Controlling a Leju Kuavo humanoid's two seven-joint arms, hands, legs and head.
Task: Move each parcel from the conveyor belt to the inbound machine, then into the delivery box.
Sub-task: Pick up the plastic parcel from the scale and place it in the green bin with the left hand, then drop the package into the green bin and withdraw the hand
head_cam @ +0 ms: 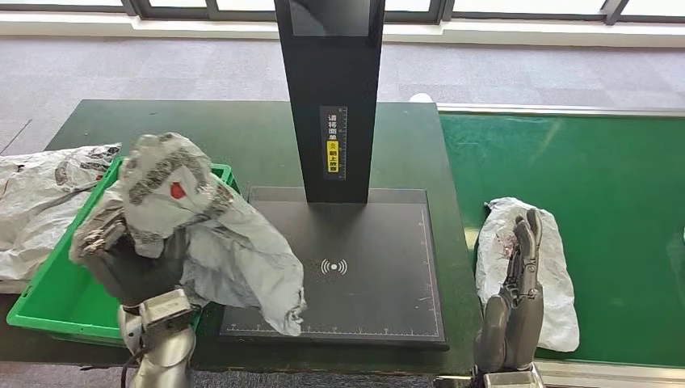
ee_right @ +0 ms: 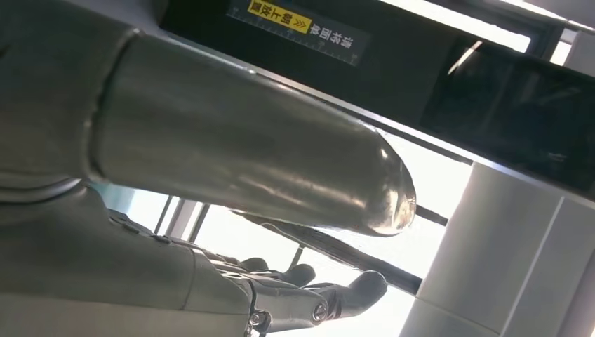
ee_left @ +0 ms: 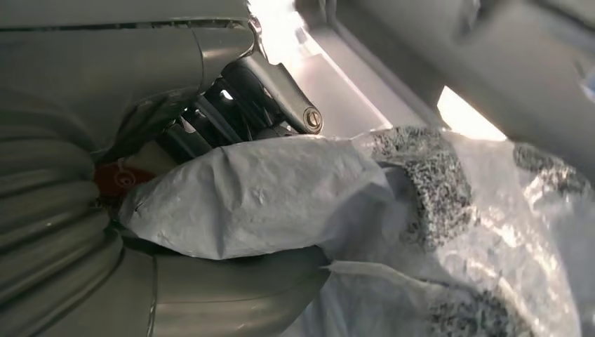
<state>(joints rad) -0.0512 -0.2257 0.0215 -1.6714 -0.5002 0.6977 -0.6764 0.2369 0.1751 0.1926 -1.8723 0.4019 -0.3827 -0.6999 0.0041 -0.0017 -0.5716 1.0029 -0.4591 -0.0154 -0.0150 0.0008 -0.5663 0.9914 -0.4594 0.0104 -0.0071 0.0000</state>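
My left hand (head_cam: 133, 267) grips a crumpled grey plastic parcel (head_cam: 214, 234) with black speckled print and a red mark. The parcel hangs between the green box (head_cam: 48, 291) and the black scanner plate (head_cam: 363, 259) of the inbound machine, its lower end draped over the plate's left edge. In the left wrist view the parcel (ee_left: 266, 196) is pressed between my thumb and fingers (ee_left: 231, 105). My right hand (head_cam: 517, 283) stands upright with its fingers straight, holding nothing, in front of a second grey parcel (head_cam: 557, 267) that lies on the green conveyor belt (head_cam: 606, 186). The right wrist view shows my right hand (ee_right: 266, 210) with thumb and fingers apart.
The machine's black post (head_cam: 331, 89) rises behind the plate, with a yellow label; its label also appears in the right wrist view (ee_right: 302, 28). More grey parcels (head_cam: 40, 194) lie at the far left on the dark green table (head_cam: 202, 129). A metal rail (head_cam: 598, 373) edges the belt's near side.
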